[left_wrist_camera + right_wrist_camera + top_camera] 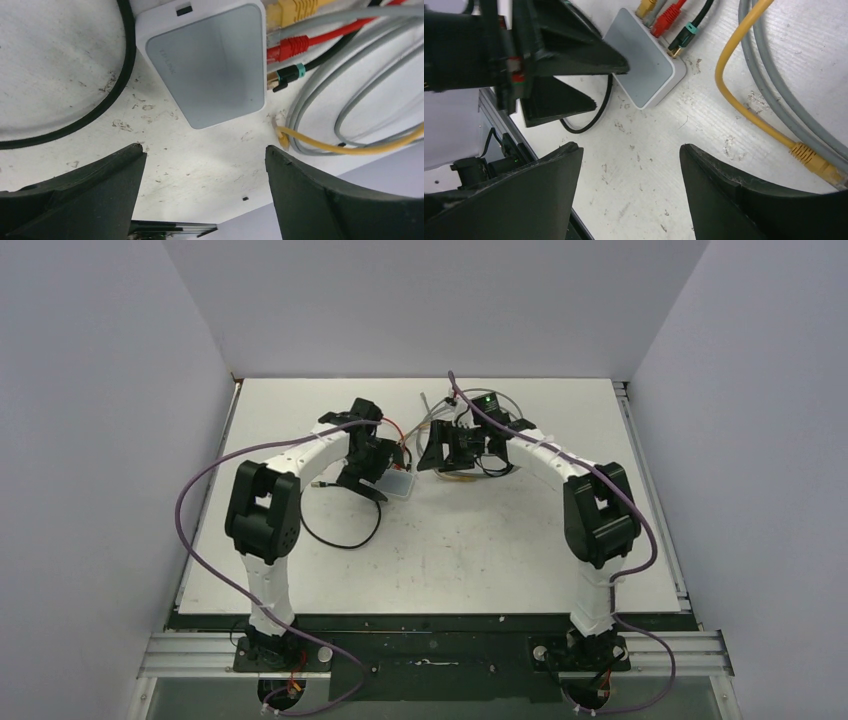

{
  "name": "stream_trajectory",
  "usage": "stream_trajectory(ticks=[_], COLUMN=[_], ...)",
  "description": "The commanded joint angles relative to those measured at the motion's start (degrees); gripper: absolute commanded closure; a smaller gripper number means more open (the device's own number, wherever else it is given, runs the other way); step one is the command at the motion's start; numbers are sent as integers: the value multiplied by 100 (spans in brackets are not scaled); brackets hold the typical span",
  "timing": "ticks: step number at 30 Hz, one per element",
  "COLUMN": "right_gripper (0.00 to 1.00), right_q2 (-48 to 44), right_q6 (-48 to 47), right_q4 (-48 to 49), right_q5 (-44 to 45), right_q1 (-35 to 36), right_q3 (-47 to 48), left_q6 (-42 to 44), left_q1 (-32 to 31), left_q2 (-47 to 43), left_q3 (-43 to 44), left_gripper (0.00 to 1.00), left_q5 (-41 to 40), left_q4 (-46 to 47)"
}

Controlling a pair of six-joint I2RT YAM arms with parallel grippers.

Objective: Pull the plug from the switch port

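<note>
The pale grey-blue switch point(210, 65) lies flat on the table, small in the top view point(400, 486). Along its back edge a yellow plug point(290, 10), a red plug point(292, 47) and a black plug with a teal boot point(287, 75) sit in its sockets. Another yellow plug point(282, 137) lies loose on the table just off the switch's corner, also in the right wrist view point(816, 160). My left gripper point(205, 150) hovers open and empty over the switch. My right gripper point(629, 147) is open and empty too, above bare table near the switch point(644, 65).
Grey cables point(350, 100) loop on the table right of the switch, with the loose plug's yellow cable point(734, 95) among them. A black cable point(100, 107) curves away on the switch's left. The left gripper's fingers point(574, 55) overhang the switch in the right wrist view.
</note>
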Motion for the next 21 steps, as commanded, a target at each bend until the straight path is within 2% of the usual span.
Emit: stream_trajectory(ticks=[1, 7, 21], right_gripper=[27, 26, 25], right_q2=[-816, -1180, -1334], right_q6=[23, -101, -262], right_q4=[108, -55, -215], right_q5=[40, 109, 68], right_q1=[-68, -151, -302], right_q3=[-129, -386, -606], left_q6=[-889, -783, -894], left_q1=[-28, -37, 71], left_q2=[422, 1009, 1249], left_q3=[686, 1159, 1201], left_gripper=[11, 10, 6], left_q5=[-116, 109, -27], left_q4=[-972, -1022, -676])
